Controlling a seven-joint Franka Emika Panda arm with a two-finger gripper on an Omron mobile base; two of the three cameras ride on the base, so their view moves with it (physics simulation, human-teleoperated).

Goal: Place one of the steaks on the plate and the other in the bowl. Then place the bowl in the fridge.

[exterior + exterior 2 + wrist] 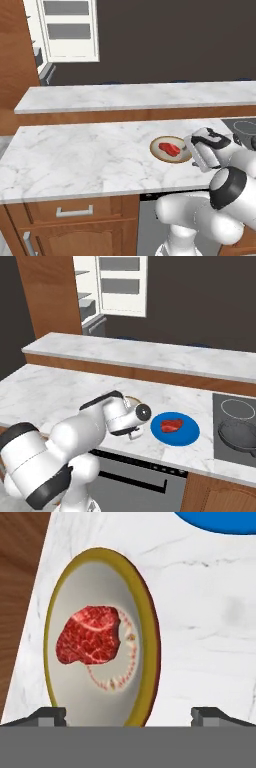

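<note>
The tan, brown-rimmed bowl point(161, 153) sits on the near marble counter with one red steak point(169, 148) inside it. In the hand view the bowl point(142, 637) and its steak point(90, 635) lie just ahead. My gripper point(130, 714) hovers over the bowl's near end, open, fingertips wide apart and holding nothing. The blue plate point(186, 435) lies right of the bowl and carries the other steak point(171, 425). My hand hides most of the bowl in the right base view. The fridge point(70, 30) stands at the far left with its door open.
A raised marble bar point(140, 95) runs behind the near counter. A dark frying pan point(240, 436) sits on the stovetop at the right. Wooden cabinets and drawers point(75, 220) are below the counter. The counter's left part point(75, 155) is bare marble.
</note>
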